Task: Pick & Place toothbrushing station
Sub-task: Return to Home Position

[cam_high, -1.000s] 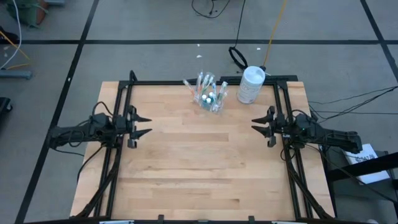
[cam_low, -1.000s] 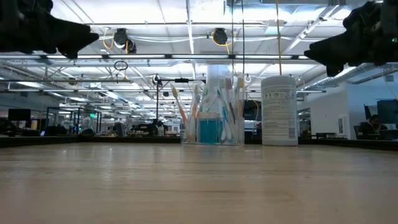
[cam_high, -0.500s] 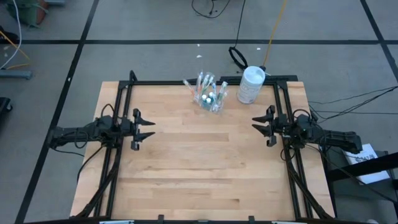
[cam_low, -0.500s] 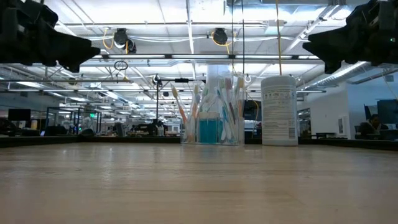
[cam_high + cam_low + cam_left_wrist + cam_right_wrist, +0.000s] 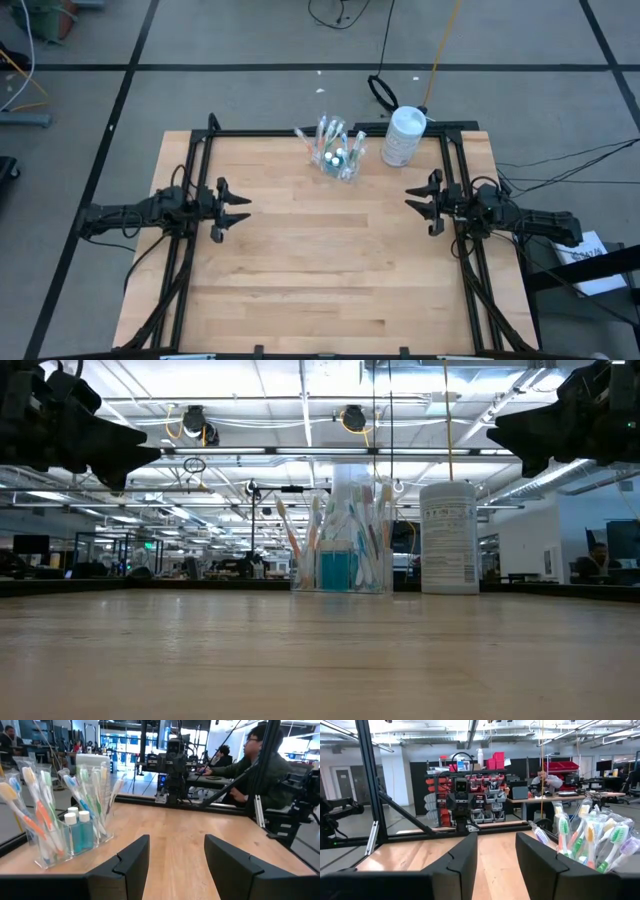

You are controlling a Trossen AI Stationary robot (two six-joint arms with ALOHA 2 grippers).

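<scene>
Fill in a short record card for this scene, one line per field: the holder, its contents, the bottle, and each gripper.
Holder: clear plastic holder, upright near the far edge of the table
Contents: toothbrushes standing heads up, small white-capped bottles of blue liquid inside
Bottle: white lidded bottle beside the holder, not touching it
Left gripper: open, empty, above the table's left side
Right gripper: open, empty, above the table's right side
</scene>
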